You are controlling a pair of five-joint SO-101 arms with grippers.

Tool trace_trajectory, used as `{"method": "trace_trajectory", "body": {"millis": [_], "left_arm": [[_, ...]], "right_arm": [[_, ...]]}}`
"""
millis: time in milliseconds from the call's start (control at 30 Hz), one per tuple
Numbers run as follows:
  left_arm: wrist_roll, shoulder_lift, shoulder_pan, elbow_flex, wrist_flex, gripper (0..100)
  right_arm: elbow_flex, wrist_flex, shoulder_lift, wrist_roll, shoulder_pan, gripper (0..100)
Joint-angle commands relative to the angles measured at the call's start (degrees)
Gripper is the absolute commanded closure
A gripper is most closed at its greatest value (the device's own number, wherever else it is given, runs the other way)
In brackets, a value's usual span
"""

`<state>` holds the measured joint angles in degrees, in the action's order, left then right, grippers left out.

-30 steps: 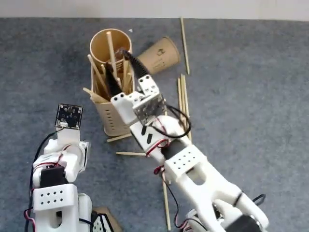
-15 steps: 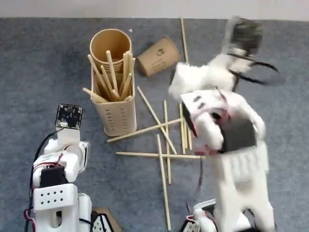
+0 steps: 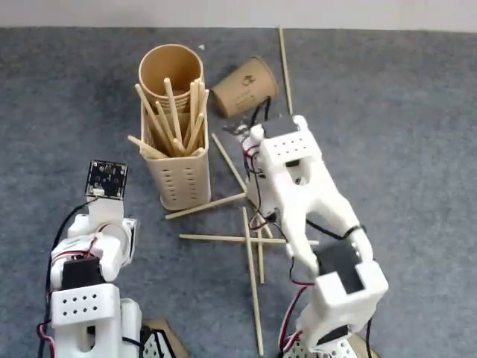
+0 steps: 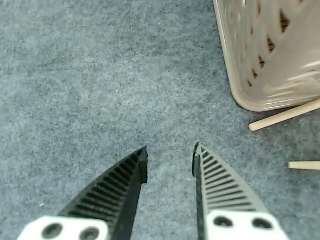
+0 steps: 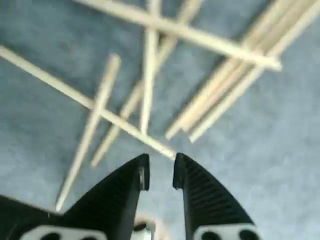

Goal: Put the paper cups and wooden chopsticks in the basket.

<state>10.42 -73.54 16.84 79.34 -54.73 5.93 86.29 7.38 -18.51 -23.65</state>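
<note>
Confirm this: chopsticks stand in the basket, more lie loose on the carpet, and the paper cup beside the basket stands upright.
Not quite. The paper cup beside the basket does not stand upright: it lies on its side on the carpet, as the high view shows. The rest holds: chopsticks stand in the basket and loose chopsticks lie on the carpet.

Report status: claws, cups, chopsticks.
Left claw open, beside basket. Right claw open, empty, over scattered chopsticks. One paper cup on its side outside basket.

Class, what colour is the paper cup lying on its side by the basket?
The paper cup is light brown; clearest from the high view.
</note>
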Motion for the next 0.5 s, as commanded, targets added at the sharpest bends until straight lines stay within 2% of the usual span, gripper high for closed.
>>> {"method": "trace_trajectory", "body": {"millis": [0, 200, 300, 467], "left_arm": [[0.62, -0.57, -0.66, -0.31, 0.79, 84], [0.62, -0.57, -0.57, -0.57, 0.79, 84], [0.62, -0.57, -0.57, -0.57, 0.79, 84], [0.62, -0.57, -0.84, -0.4, 0.79, 84]], "right_arm": [[8.04, -6.55, -13.85, 2.02, -3.65, 90.6], [36.88, -23.08, -37.05, 6.77, -7.96, 78.4], [48.31, -28.35, -45.23, 6.77, -8.75, 77.5], [53.49, -31.43, -46.9, 6.77, -11.82, 77.5]]}}
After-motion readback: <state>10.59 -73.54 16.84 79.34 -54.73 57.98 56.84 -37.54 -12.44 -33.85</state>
